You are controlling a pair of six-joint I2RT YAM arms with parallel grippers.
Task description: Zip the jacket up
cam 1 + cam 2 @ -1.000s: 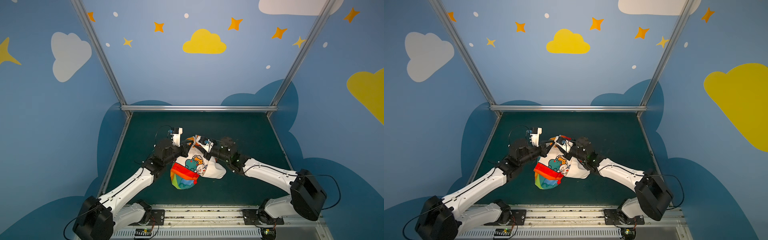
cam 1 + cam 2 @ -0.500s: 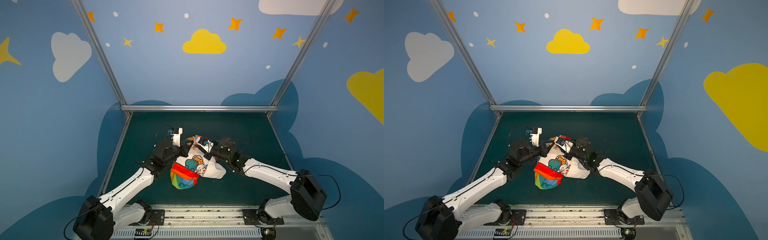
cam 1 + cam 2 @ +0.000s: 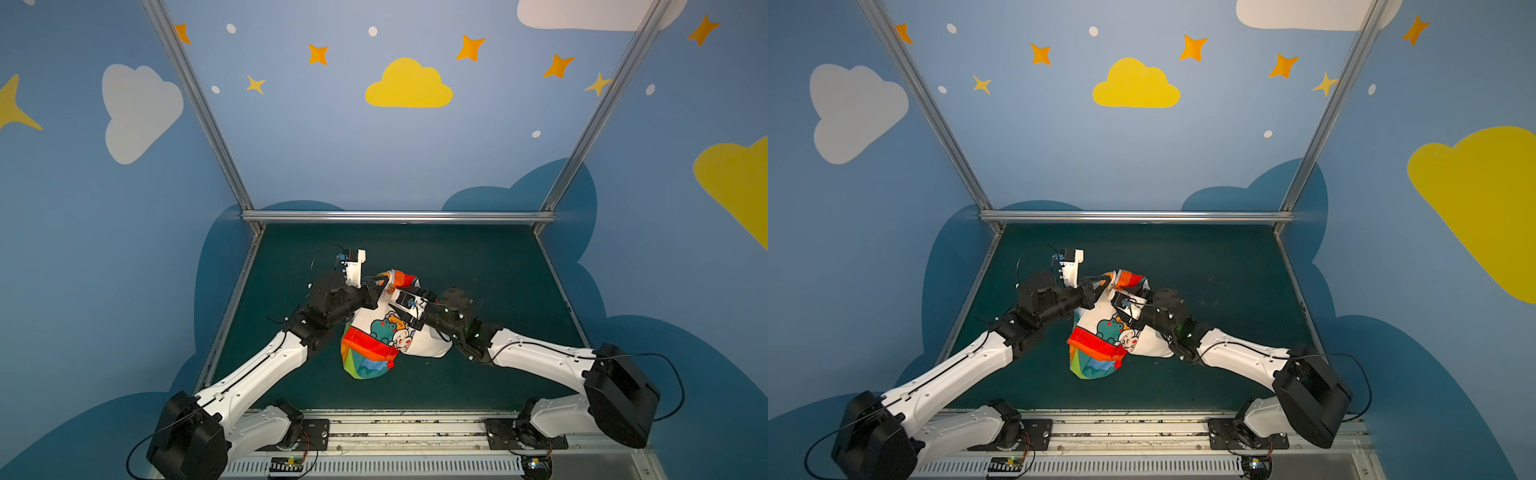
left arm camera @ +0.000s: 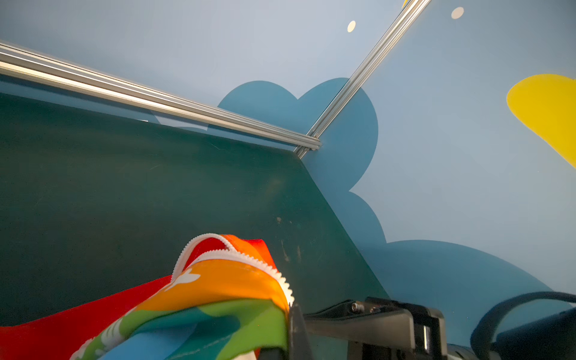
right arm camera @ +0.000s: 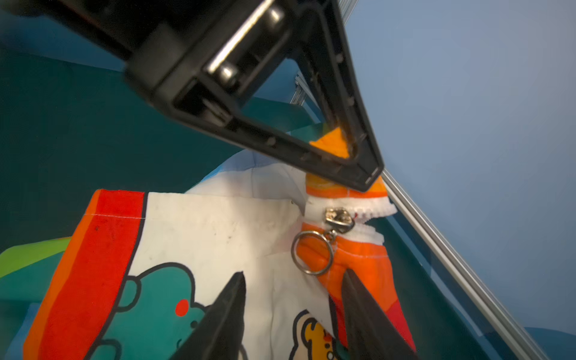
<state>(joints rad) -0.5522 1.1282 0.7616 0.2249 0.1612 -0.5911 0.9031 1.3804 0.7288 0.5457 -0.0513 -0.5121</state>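
The jacket point(image 3: 376, 332) point(image 3: 1100, 332) lies bunched mid-table, its white cartoon lining up and rainbow stripes showing underneath. My left gripper point(image 3: 384, 286) point(image 3: 1106, 284) point(image 4: 290, 336) is shut on the jacket's orange edge by the white zipper teeth point(image 4: 249, 258), holding it lifted. In the right wrist view the left gripper's fingers point(image 5: 311, 156) pinch the orange cloth just above the metal slider point(image 5: 339, 218). The ring pull point(image 5: 311, 252) hangs free from the slider. My right gripper point(image 5: 293, 272) point(image 3: 395, 307) is open just short of the ring, with only lining between its fingers.
The dark green table mat point(image 3: 478, 270) is bounded by an aluminium rail point(image 3: 395, 216) at the back and slanted frame posts at both sides. Blue painted walls stand close behind. The arm bases sit on the front rail point(image 3: 395, 428).
My right gripper's jaws have spread apart over the last second. It has drawn back a little toward the front, while the left arm and the jacket have hardly moved, and the left gripper has kept its hold.
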